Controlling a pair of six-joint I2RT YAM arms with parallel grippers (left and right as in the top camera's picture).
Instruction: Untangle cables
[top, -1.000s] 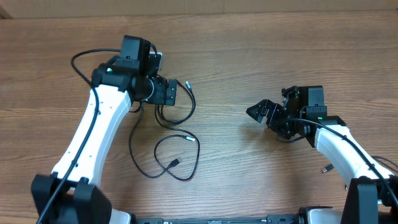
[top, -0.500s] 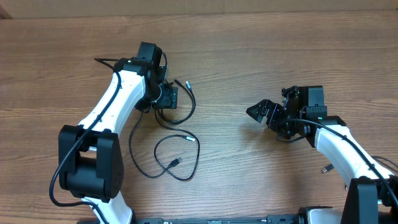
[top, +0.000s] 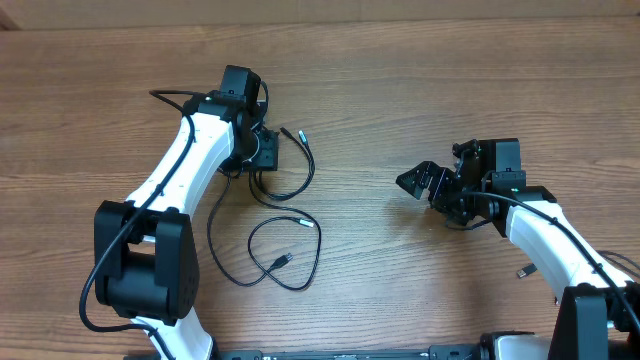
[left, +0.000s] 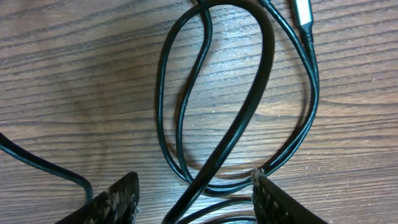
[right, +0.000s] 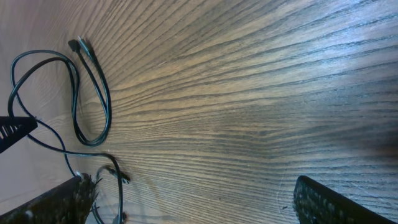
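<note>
The cables are thin black cords on the wooden table. An upper loop (top: 303, 168) ends in a silver-tipped plug (top: 297, 134). A lower loop (top: 288, 250) lies below it. My left gripper (top: 262, 152) is low over the upper loop. In the left wrist view its jaws (left: 196, 202) are open, with several cable strands (left: 242, 112) running between them and the silver plug (left: 303, 12) at the top right. My right gripper (top: 420, 180) is open and empty, well right of the cables. In the right wrist view its jaws (right: 193, 199) are wide apart, with the cables (right: 93, 93) far off.
A small plug end (top: 523, 271) lies on the table by the right arm. The left arm's own thicker black wire (top: 165, 95) arcs beside its wrist. Bare wooden tabletop (top: 360, 110) spans between the two arms.
The left arm has swung and its upper links now show in the overhead view. Its gripper stays over the upper loop, shifted slightly. The right arm has not moved.
</note>
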